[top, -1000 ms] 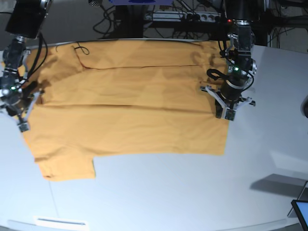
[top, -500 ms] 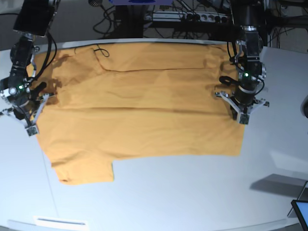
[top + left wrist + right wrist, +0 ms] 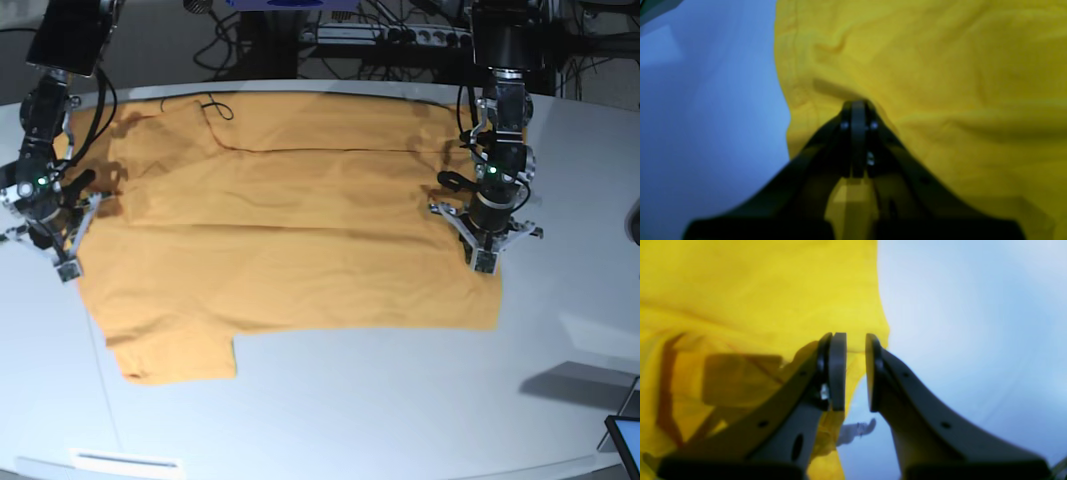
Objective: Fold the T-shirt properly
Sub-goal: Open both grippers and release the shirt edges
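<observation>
The T-shirt (image 3: 290, 250) lies flat on the table (image 3: 400, 400), long axis across the base view. One sleeve (image 3: 175, 355) projects toward the near edge; the hem (image 3: 490, 240) sits at that view's right. The left gripper (image 3: 482, 262) has jaws pressed together, pinching the hem. The right gripper (image 3: 66, 272) has jaws slightly spread over the opposite edge.

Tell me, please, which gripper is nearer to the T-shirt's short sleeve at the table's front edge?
The right gripper. It sits at the T-shirt's edge just above that sleeve, while the left gripper grips the hem on the far opposite side.
</observation>
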You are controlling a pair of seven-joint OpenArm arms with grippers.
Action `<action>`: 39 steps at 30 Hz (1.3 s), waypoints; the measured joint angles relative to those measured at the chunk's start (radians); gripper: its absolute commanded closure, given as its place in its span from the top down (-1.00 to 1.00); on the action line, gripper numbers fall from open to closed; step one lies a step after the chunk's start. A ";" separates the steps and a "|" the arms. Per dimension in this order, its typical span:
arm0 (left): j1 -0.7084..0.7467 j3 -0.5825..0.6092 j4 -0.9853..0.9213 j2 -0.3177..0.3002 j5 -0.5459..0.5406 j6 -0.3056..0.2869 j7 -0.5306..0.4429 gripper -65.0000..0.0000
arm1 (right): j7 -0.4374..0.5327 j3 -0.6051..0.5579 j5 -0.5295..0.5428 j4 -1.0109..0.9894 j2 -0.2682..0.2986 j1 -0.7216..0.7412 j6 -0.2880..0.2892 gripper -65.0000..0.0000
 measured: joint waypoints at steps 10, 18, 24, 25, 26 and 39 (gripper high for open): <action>0.109 -0.146 0.221 0.005 -0.003 -0.040 0.170 -0.83 | 0.003 0.000 0.003 0.016 0.010 0.056 0.006 -0.66; 0.110 -0.230 0.234 -0.026 -0.005 -0.048 0.173 -0.81 | 0.003 0.000 0.002 0.016 0.008 0.053 0.093 -0.66; 0.104 -0.226 0.234 -0.016 -0.014 -0.045 0.173 -0.17 | 0.003 0.002 0.002 -0.018 0.014 0.109 0.122 -0.47; 0.103 -0.225 0.234 -0.013 -0.014 -0.045 0.172 -0.09 | 0.004 0.002 0.003 -0.033 0.016 0.126 0.122 -0.35; 0.098 -0.224 0.234 -0.011 -0.014 -0.045 0.178 -0.06 | 0.005 0.002 0.004 -0.048 0.018 0.136 0.121 -0.25; 0.046 -0.233 0.240 0.025 -0.007 -0.042 0.175 -0.04 | 0.003 0.004 0.004 -0.356 0.047 0.352 0.122 -0.08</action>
